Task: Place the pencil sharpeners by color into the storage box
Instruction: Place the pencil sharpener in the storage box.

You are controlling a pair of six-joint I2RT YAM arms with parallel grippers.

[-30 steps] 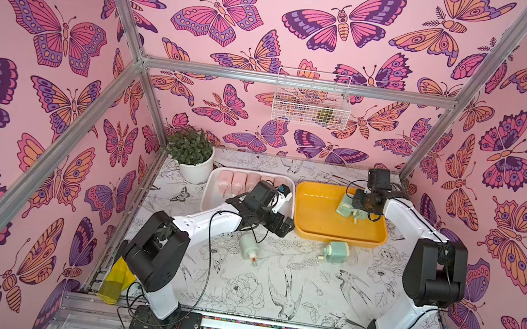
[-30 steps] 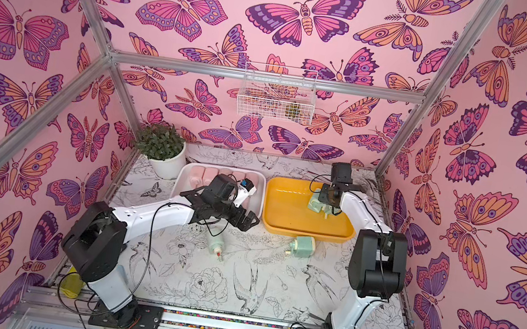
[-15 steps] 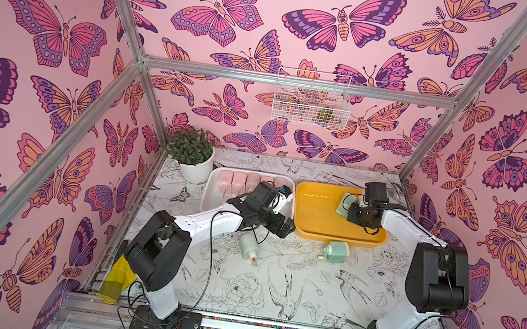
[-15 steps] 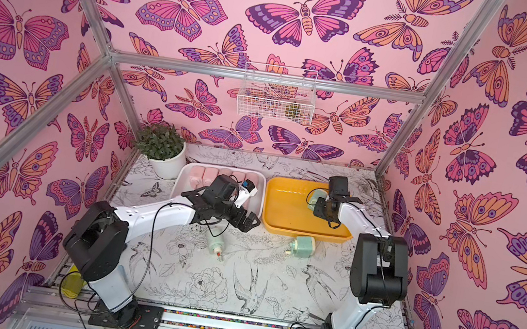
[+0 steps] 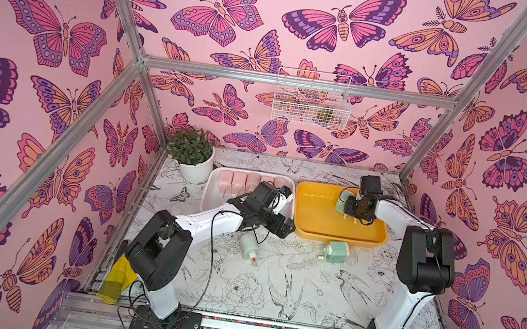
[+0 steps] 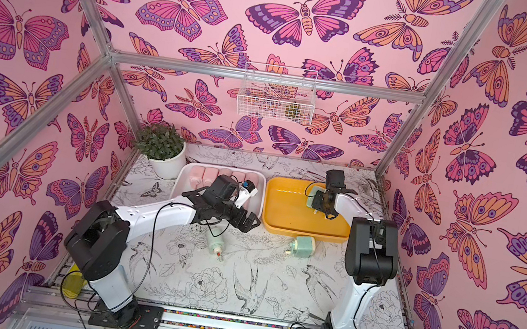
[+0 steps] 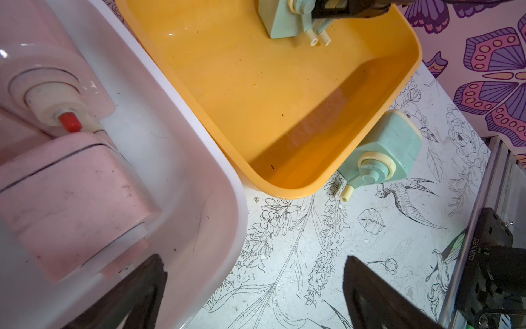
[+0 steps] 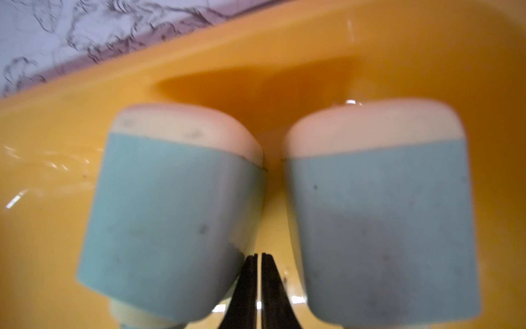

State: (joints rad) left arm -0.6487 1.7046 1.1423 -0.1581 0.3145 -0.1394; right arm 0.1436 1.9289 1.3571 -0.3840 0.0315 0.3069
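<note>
Pink, sorted: five pale pink boxy plastic sharpeners point(image 5: 240, 180) show in a row along the far side of the shallow white plastic tray point(image 5: 210, 187). None lies on the flower-printed table point(image 5: 272, 281).
Green, sorted: two mint green plastic sharpeners point(image 8: 173, 213) with cream ends lie side by side, close but apart, in the shallow yellow plastic tray point(image 5: 318, 218).
Green, outstanding: one loose green sharpener point(image 5: 338, 252) lies on the table just beside the yellow tray's near rim. A second loose green sharpener point(image 5: 247, 247) lies partly under the left arm point(image 5: 206, 224).
Progress, judged: pink appears finished or nearly so; green is half done, with two to go.
Right gripper point(image 8: 259, 257): closed tight, low between the two sharpeners in the yellow tray, with nothing seen between its tips.
Left gripper point(image 7: 252, 265): spread wide and empty, over the white tray's near corner.
Hidden: the left arm covers part of the white tray, so a sixth pink sharpener is unconfirmed. The right wrist view is blurred, so contact with a crank handle cannot be told.
</note>
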